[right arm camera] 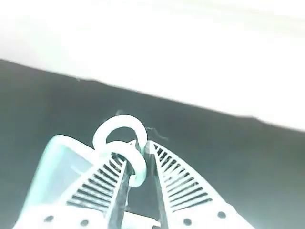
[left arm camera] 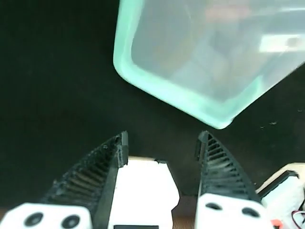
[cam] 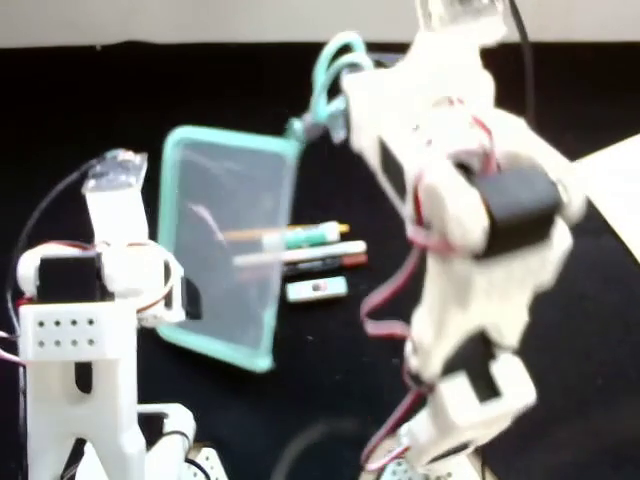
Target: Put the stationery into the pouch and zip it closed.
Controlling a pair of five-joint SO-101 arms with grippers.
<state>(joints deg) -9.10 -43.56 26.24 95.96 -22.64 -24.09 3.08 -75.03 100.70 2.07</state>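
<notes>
A translucent pouch (cam: 225,240) with a mint-green rim hangs tilted above the black table. My right gripper (cam: 330,100) holds it by its mint loop (cam: 335,55). In the right wrist view that gripper (right arm camera: 145,145) is shut on the loop (right arm camera: 116,131), and the pouch (right arm camera: 52,167) hangs beside the fingers. Two pens (cam: 300,235) and a marker (cam: 320,263) lie on the table by the pouch's right edge, with a small white eraser-like piece (cam: 316,289) below them. My left gripper (left arm camera: 163,138) is open and holds nothing, a short way from the pouch's corner (left arm camera: 205,57).
The table is covered in black cloth. A white sheet (cam: 615,190) lies at the right edge. The left arm's white base (cam: 70,400) stands at the front left, and cables (cam: 385,300) hang from the right arm.
</notes>
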